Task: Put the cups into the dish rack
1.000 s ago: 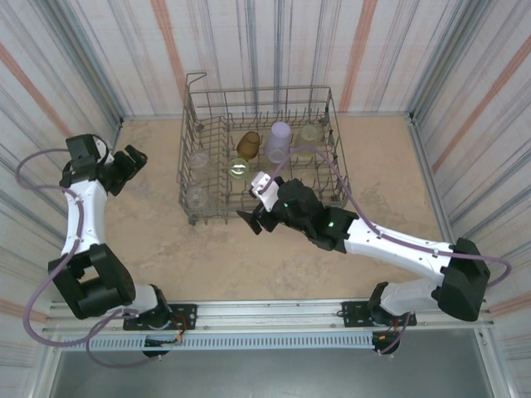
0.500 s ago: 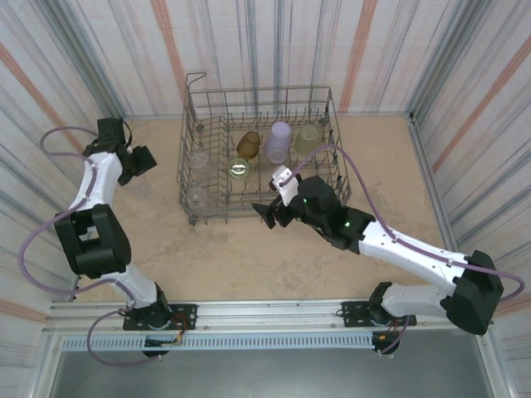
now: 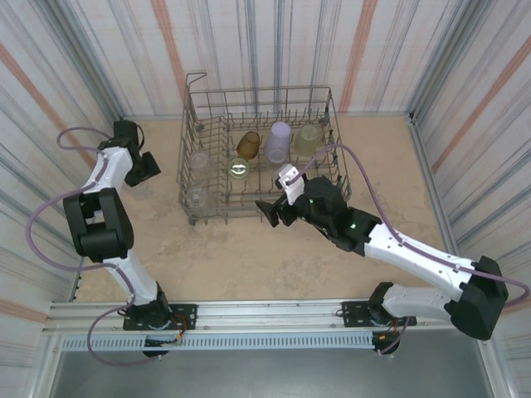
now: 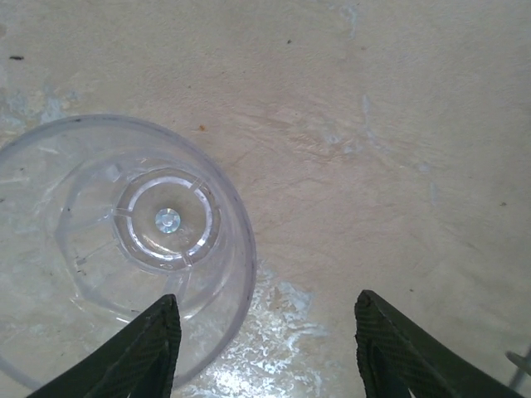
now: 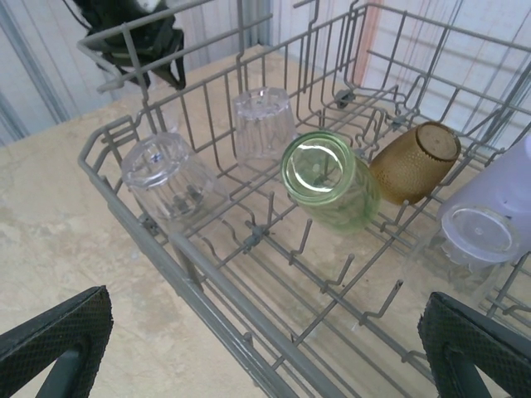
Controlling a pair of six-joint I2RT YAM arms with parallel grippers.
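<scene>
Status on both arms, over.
Left tool open over table, clear cup off-centre under one finger. Right tool open at dish rack near rim. Other cups racked. Nothing blocking.

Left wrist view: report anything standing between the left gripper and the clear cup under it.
Nothing visible does. The clear cup stands on the bare table just below the left gripper, off-centre: one finger hangs over its rim, the other over table.
</scene>
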